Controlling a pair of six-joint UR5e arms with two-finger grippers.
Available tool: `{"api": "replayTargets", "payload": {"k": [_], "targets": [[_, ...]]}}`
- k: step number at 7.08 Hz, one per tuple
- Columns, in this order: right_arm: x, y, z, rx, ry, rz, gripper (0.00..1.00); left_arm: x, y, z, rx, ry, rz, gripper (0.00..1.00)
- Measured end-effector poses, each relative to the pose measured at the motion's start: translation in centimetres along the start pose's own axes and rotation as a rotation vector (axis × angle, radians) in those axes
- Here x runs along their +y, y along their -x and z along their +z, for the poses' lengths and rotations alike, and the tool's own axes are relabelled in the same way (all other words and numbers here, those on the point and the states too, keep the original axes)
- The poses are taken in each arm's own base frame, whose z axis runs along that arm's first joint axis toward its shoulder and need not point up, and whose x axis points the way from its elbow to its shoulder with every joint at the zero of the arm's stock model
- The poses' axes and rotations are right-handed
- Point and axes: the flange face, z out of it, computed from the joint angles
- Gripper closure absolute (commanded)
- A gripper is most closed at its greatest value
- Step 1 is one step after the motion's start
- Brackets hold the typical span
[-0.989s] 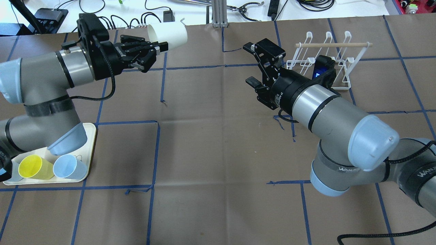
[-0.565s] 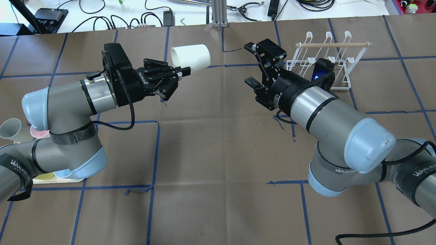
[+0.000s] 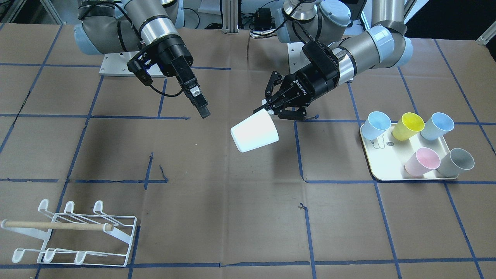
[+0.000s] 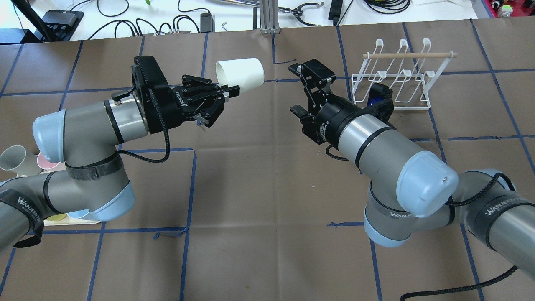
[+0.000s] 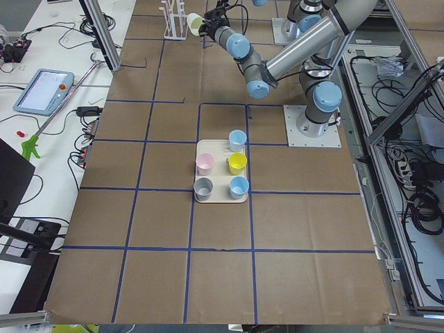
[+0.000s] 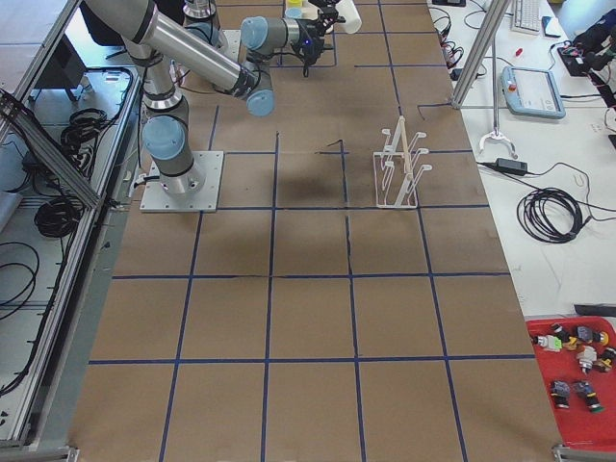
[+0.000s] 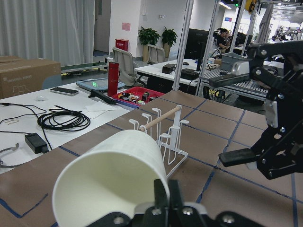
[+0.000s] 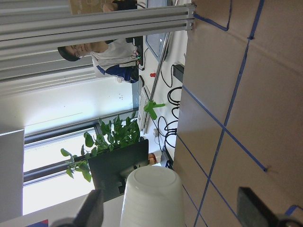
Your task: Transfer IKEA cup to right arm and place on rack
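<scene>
My left gripper [image 4: 229,91] is shut on the rim of a white cup [image 4: 240,74] and holds it on its side above the table, base pointing at my right gripper. The cup also shows in the front view [image 3: 254,131] and the left wrist view [image 7: 113,175]. My right gripper [image 4: 295,90] is open and empty, a short gap to the right of the cup. In the right wrist view the cup's base [image 8: 151,196] sits between the open fingers [image 8: 255,210], still apart from them. The white wire rack [image 4: 395,77] with its wooden dowel stands behind the right gripper.
A cream tray [image 3: 387,174] near the left arm's base holds several cups: blue, yellow, pink and grey. In the overhead view the left arm hides most of it. Cables and tools lie beyond the table's far edge [image 4: 267,25].
My left arm has swung the white cup to the right and lower, toward the right gripper. My right gripper has shifted left toward the cup and stays open.
</scene>
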Motion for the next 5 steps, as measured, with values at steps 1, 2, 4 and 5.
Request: {"api": "replayTargets", "payload": {"k": [1,2,4,5], "targets": [[0.3,-0.3,0.2,0.01,-0.001,0.016,0.0,0.1,0.0,0.0,0.001,0.0,-0.002,0.96],[0.8,-0.4,0.5,0.023,-0.007,0.04,0.0,0.1,0.1,0.1,0.002,0.001,-0.004,0.96],[1.7,0.2,1.9,0.046,-0.005,0.085,0.0,0.2,0.2,0.1,0.001,0.002,-0.006,0.96],[2.0,0.5,3.0,0.053,0.002,0.089,0.0,0.2,0.2,0.1,0.001,0.002,-0.006,0.95]]}}
